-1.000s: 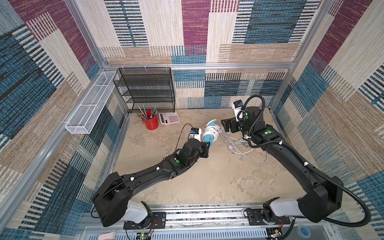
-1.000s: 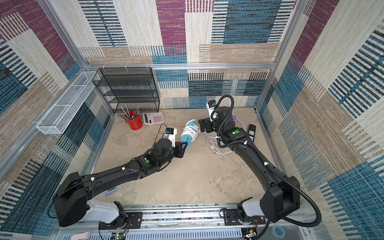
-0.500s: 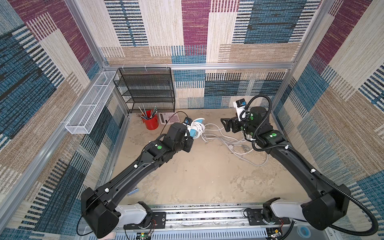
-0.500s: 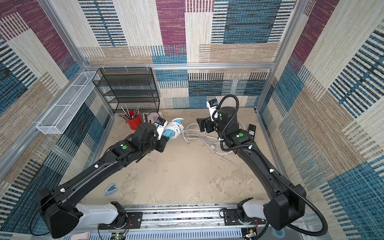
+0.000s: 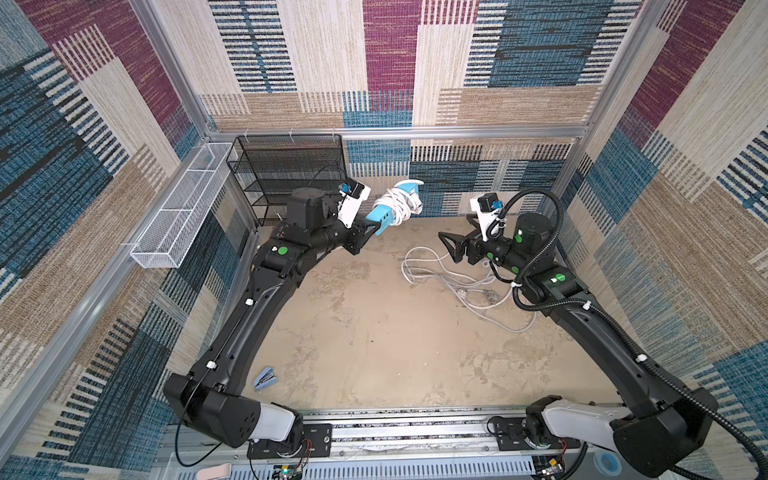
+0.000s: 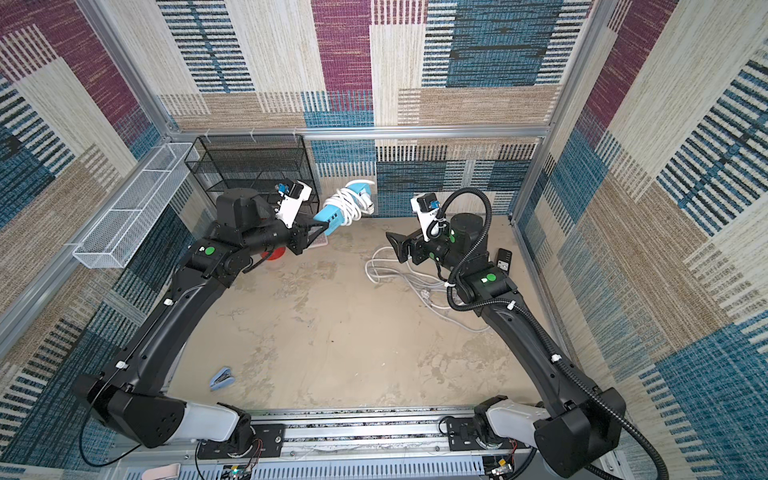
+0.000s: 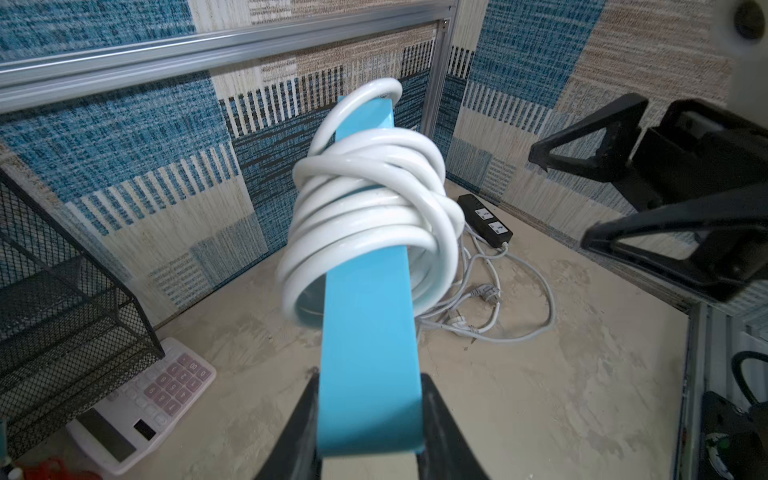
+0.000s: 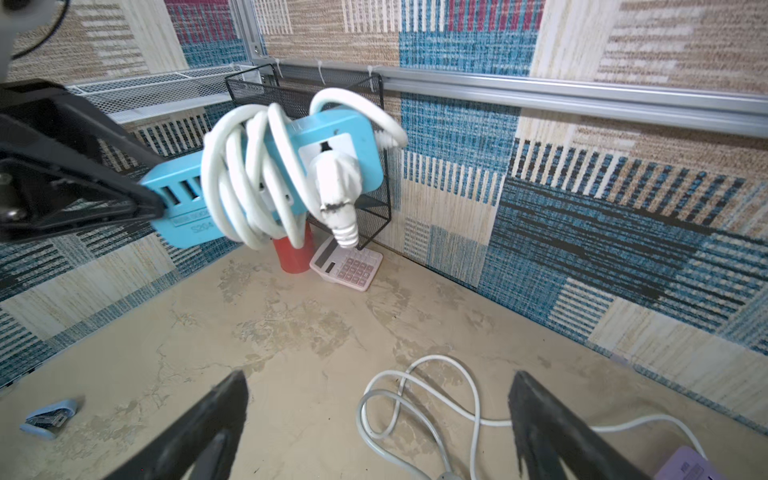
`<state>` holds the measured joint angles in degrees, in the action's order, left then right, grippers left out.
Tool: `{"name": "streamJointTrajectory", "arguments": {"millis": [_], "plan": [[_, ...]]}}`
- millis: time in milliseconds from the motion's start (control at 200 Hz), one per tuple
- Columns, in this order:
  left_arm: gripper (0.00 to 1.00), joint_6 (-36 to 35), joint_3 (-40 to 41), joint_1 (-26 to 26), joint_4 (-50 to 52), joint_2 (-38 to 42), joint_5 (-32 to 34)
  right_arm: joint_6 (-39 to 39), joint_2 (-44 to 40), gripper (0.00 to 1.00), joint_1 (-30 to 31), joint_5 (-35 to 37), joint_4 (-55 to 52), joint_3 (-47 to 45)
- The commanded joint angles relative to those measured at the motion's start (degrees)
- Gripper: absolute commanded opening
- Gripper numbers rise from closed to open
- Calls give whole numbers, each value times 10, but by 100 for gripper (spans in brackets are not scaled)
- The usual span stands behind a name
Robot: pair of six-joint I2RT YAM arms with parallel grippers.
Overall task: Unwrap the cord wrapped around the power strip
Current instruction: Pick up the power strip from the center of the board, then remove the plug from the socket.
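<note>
A light-blue power strip (image 5: 380,216) hangs in the air near the back wall, with a white cord (image 5: 397,203) coiled tightly round its middle. My left gripper (image 5: 376,226) is shut on the strip's near end, seen close in the left wrist view, where the gripper (image 7: 370,411) pinches the strip (image 7: 370,353) below the cord (image 7: 370,208). In the right wrist view the cord's white plug (image 8: 336,187) sticks out of the strip (image 8: 332,137). My right gripper (image 5: 449,247) stands open and empty to the right of the strip, apart from it, above the table (image 8: 378,376).
Loose grey-white cables (image 5: 457,282) lie on the table under the right gripper, beside a black power strip (image 6: 504,258). A black mesh rack (image 5: 286,174), red cup (image 8: 291,257) and pink calculator (image 8: 347,264) sit at the back left. A blue stapler (image 5: 266,378) lies front left.
The left arm has raised the wrapped power strip, already in the air, higher and back to the left. The right gripper has risen a little, still open.
</note>
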<state>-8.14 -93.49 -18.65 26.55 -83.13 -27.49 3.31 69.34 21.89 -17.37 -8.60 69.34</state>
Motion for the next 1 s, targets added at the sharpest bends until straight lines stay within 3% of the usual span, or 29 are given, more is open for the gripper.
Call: {"name": "streamJointTrajectory", "arguments": {"millis": [0,110,250,421,601,796,997], "plan": [[0,-32,-30,31,-14,-23,-146,18,-20,98,1,-35,68,-17],[0,-41,-24,54,-24,-34,-195,39,-39,98,1,-54,100,-47],[0,-59,6,57,-44,-23,-203,63,-49,98,4,-61,124,-72],[0,-21,75,59,-127,26,-218,104,-39,99,20,-32,128,-69],[0,-20,94,50,-142,66,-203,155,-7,98,66,33,115,-39],[0,-24,94,47,-136,66,-199,168,0,88,83,63,131,-24],[0,-27,95,44,-133,65,-195,180,9,61,85,83,141,-14]]}}
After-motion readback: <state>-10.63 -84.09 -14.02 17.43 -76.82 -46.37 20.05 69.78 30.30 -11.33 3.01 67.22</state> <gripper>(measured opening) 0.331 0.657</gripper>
